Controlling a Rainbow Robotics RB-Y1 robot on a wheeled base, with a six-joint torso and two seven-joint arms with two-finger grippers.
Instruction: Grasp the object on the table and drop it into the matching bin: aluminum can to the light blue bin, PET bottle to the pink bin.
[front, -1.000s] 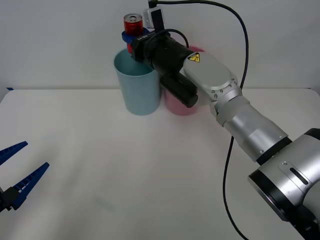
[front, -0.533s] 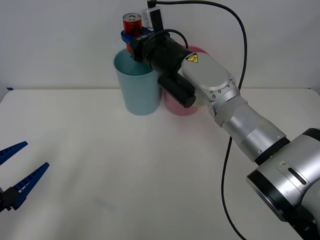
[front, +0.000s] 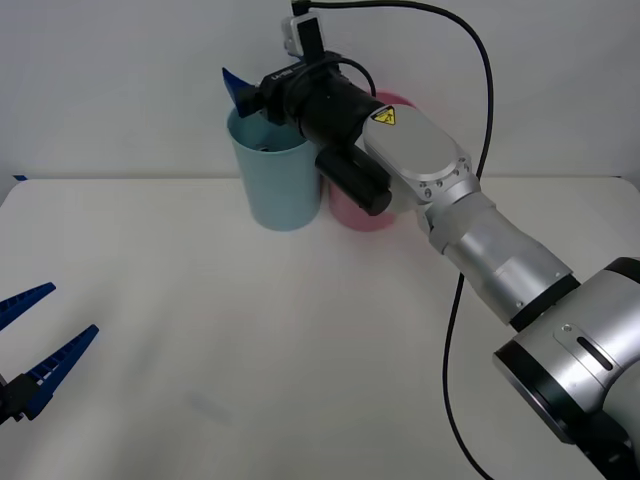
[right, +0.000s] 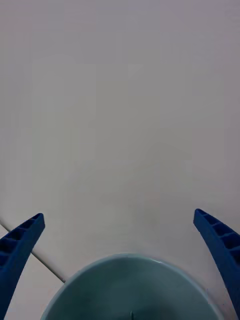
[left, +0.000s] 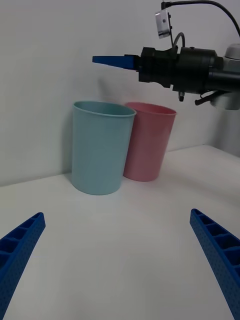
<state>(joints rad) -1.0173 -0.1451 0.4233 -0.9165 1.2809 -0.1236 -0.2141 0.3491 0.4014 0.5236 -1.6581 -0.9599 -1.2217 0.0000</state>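
Two blue ribbed fingers of our right gripper (front: 240, 88) stand spread wide with nothing between them, held just above the round rim of the tall light blue plastic bin (front: 272, 185); from the right wrist view we look level past them at the wall, with its mouth (right: 131, 287) at the bottom edge. We cannot make out the small red aluminum can anywhere on the table, and a faint dark shape inside the blue rim in the front view is too unclear to name — our judgement is that the can lies inside that bin, which would leave the sorting done. Just beside the blue bin, touching or nearly so, stands the same-shaped pink plastic bin (left: 148, 142), partly hidden behind our right forearm in the front view. Both sit at the far side of the wide white matte table (front: 300, 330). Our left gripper (front: 35, 345) waits low at the near left, well apart, its fingers likewise parted and holding nothing. What could go wrong lies in pulling back: the fingers and the black wrist hang close over both rims, so a retreat that dips or swings sideways could clip a light bin and topple it — spilling what it holds.
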